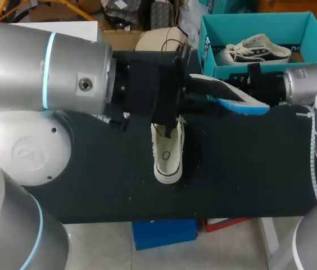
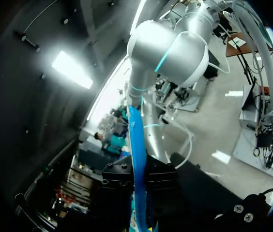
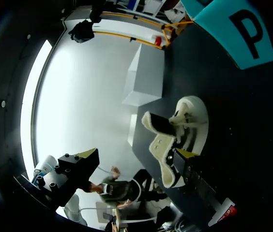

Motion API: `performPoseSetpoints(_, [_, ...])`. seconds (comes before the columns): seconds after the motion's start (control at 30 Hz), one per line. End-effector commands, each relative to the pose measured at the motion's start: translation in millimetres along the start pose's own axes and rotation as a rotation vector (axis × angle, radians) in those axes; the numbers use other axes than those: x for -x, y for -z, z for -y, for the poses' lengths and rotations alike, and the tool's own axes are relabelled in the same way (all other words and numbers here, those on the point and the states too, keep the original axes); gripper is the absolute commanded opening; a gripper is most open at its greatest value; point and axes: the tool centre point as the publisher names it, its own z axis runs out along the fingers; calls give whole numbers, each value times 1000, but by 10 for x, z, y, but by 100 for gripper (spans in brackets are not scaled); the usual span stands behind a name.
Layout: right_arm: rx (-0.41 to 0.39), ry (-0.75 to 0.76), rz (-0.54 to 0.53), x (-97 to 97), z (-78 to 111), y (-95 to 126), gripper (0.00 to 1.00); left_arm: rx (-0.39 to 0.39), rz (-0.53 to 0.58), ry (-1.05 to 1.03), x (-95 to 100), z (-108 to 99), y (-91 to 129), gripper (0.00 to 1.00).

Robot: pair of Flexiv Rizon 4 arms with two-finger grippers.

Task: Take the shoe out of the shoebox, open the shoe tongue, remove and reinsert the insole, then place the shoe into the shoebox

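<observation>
Dark surface [image 1: 248,169]: shoe [image 1: 168,157] is set at its middle. Insole [image 1: 231,98], judged light and floppy, is pinched edge-on by left fingers [image 2: 114,193]; right fingers [image 3: 76,166] are spread wide, empty. Heel end is advised as hold.

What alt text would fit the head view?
The left gripper holds a white and blue insole over the black table, close to the right gripper. A white shoe stands on the table; a second shoe sits in the teal shoebox.

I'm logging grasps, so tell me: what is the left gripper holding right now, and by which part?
The insole, pinched at its near end by the left gripper; the rest sticks out ahead.
</observation>
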Motion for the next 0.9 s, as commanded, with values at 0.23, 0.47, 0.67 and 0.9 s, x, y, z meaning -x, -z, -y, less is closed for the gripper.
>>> performPoseSetpoints(0.23, [2, 0, 0, 7, 1, -13, 100, -86, 90, -293, -690, -144, 76, 0])
performPoseSetpoints(0.47, [2, 0, 0, 7, 1, -13, 100, -70, 49, -312, -1088, -236, -15, 0])
performPoseSetpoints(0.67, [2, 0, 0, 7, 1, -13, 100, -105, 66, -299, -1381, -322, -14, 0])
performPoseSetpoints(0.9, [2, 0, 0, 7, 1, -13, 100, -137, 94, -260, -1683, -464, -9, 0])
